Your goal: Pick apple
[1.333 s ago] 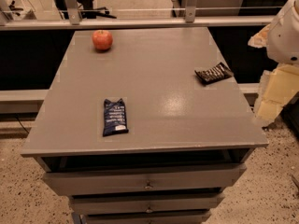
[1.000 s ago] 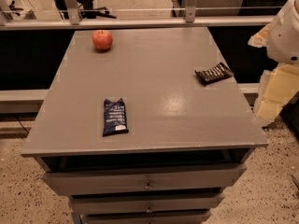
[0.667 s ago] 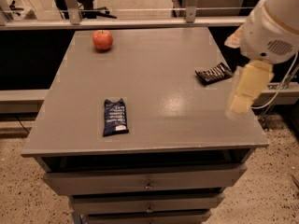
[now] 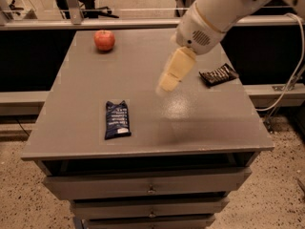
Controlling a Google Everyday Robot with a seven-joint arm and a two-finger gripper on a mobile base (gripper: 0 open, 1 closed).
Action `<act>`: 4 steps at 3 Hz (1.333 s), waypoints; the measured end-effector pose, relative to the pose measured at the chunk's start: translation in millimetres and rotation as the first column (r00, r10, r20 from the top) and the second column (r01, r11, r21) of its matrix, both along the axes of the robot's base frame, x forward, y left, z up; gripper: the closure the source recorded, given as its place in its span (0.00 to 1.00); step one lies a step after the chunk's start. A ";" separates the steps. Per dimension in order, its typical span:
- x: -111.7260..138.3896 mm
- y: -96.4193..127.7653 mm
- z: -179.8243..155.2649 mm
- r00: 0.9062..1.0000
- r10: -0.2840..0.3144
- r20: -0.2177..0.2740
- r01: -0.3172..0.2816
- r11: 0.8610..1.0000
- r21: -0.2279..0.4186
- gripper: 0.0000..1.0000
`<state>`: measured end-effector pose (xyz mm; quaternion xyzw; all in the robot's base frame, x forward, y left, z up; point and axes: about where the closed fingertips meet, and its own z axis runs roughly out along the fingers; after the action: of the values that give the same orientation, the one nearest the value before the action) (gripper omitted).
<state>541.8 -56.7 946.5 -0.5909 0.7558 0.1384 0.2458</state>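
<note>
- Cream gripper [image 4: 167, 83] hovers over the grey table [image 4: 143, 135]; clenched or released, cannot tell.
- Small round red-orange apple [image 4: 104, 40], dimpled top, sits well left, beyond it.

Matt grey table [image 4: 71, 123] with a faint sheen; smooth-skinned apple [image 4: 104, 40]; crinkled dark blue film snack packet [image 4: 117, 119]; cream, matt plastic-looking claw [image 4: 167, 83] above the table's middle; smooth white arm casing [image 4: 217, 11].
</note>
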 end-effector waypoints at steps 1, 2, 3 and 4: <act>38.2 53.0 0.8 0.999 -0.033 -0.001 0.033 0.986 0.163 0.00; 38.3 53.1 0.7 0.999 -0.033 -0.001 0.033 0.986 0.164 0.00; 67.1 79.0 -7.4 0.998 -0.058 0.037 0.047 0.964 0.262 0.00; 115.4 105.9 -16.0 0.991 -0.105 0.079 0.065 0.914 0.400 0.00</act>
<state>657.2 49.2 930.5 -0.5015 0.7242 0.2483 0.4030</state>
